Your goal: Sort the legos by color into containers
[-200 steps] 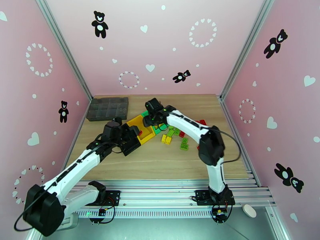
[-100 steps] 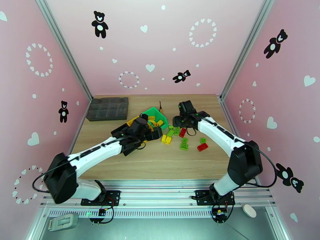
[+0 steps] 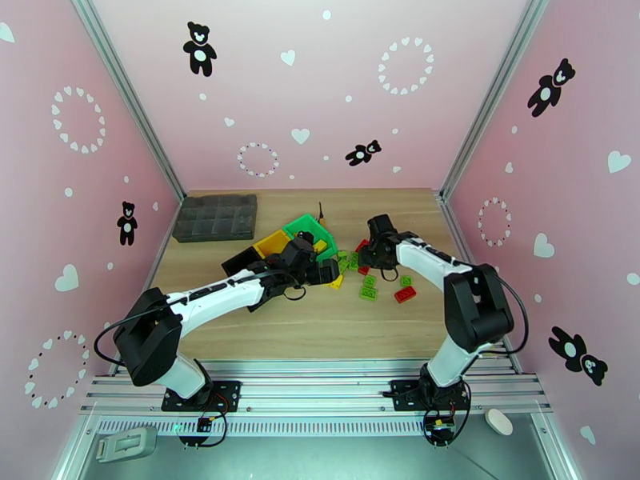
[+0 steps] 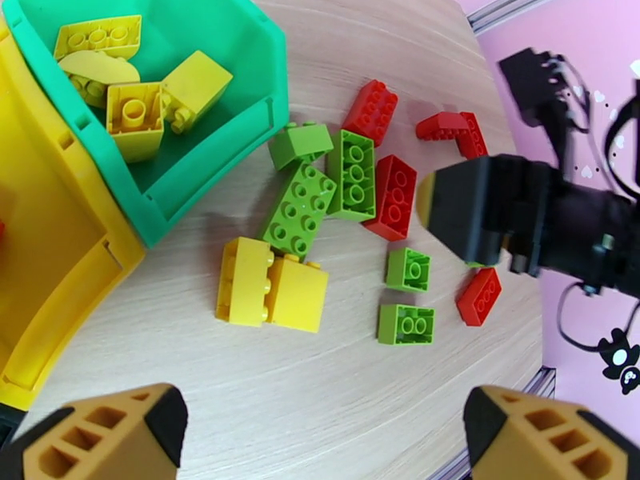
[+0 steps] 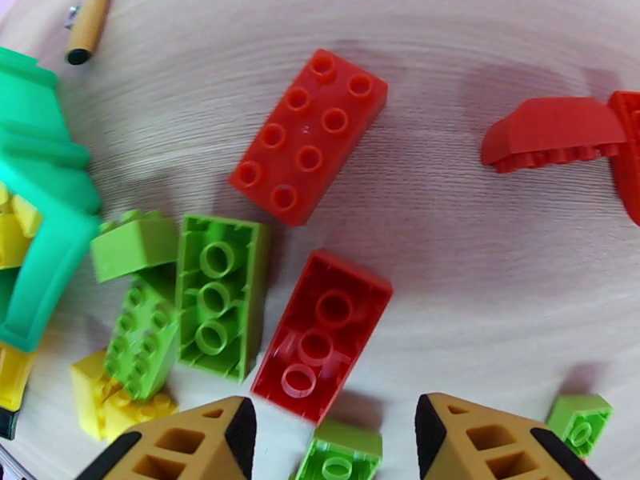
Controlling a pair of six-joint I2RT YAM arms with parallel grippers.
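**Legos (image 3: 369,293) lying loose on table (image 3: 320,330), both end effectors gaping**

Grey tray (image 3: 216,218) is sitting at far-left back of table. Next over, black bin (image 3: 238,262), yellow bin (image 3: 270,243) & green bin (image 3: 304,226) are standing joined in a row; yellow bricks (image 4: 132,114) are lying in the green one. Left end effector (image 3: 326,274) is hovering just right of the bins w/ fingers (image 4: 104,434) spread wide. Ahead of it, green, red & yellow pieces are lying scattered mid-table, near the green bin. Right end effector (image 3: 370,258) is hanging low over that pile, jaws standing fairly wide apart, w/ an upside-down red brick (image 5: 324,334) lying just off its fingertips (image 5: 188,442).
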